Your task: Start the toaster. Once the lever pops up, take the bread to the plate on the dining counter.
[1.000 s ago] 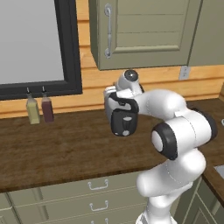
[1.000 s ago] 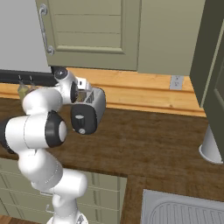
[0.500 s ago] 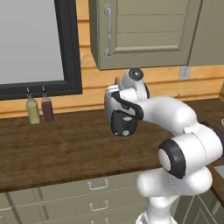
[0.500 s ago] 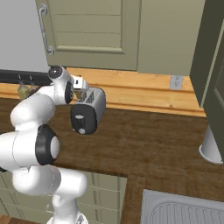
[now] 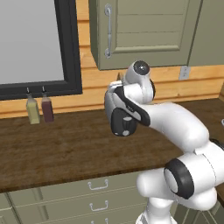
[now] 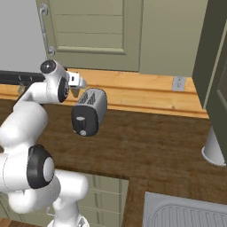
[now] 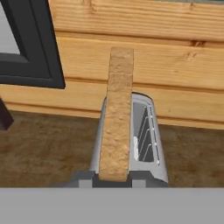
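The small rounded silver-white toaster with a glossy black end panel is sitting on the brown counter, the tan crusted bread slice out of its slot and held in the gripper.

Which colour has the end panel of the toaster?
Glossy black, on the toaster; the right base view shows it best.

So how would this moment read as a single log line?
stage: bread pickup | bread: lifted out, held in gripper | arm: above toaster | jaws: closed on bread
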